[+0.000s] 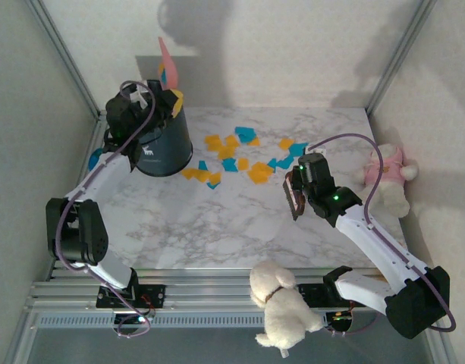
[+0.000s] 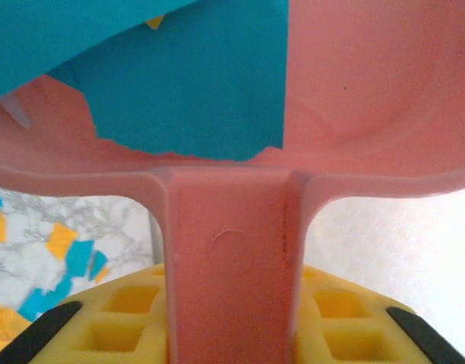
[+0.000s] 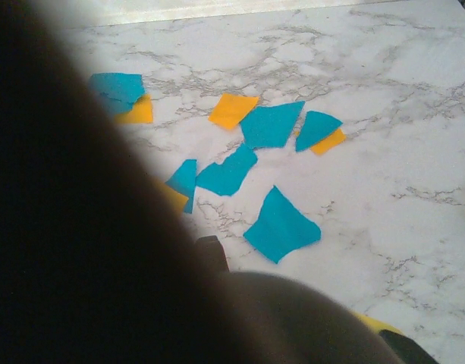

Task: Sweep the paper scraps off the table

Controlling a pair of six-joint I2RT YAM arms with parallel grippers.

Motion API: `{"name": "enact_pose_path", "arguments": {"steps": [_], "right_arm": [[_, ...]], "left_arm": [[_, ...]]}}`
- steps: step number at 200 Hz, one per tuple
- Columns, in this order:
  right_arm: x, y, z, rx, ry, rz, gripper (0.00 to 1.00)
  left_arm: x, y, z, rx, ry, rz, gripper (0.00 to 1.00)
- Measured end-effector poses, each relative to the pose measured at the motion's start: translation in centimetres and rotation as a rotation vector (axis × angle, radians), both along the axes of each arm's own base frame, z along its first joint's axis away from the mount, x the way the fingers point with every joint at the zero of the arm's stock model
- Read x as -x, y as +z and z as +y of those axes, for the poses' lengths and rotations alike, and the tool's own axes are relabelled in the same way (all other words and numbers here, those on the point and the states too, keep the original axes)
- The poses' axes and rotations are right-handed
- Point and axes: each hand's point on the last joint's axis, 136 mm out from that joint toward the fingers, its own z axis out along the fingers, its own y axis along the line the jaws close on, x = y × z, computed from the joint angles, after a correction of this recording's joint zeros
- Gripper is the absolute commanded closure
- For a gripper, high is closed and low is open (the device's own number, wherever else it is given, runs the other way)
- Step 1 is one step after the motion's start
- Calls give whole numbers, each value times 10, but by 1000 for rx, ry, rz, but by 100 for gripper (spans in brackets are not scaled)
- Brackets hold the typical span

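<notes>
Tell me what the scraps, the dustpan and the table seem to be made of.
Scraps: thin matte paper, judging by ragged torn edges. Dustpan: smooth pink plastic, apparently moulded, with a round mould mark. Table: white grey-veined marble look; real stone or laminate is unclear.

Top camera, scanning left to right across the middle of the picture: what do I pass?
dark bin → paper scraps → plush toy in pink
</notes>
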Motion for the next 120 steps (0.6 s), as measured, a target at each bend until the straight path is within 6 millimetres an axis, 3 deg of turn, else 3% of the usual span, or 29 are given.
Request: {"name": "enact_pose_path", "arguments": {"steps": [120], "right_arm": [[0, 0, 0, 1, 0, 1, 100]], "left_arm": [[3, 4, 6, 297, -14, 56, 100]]}}
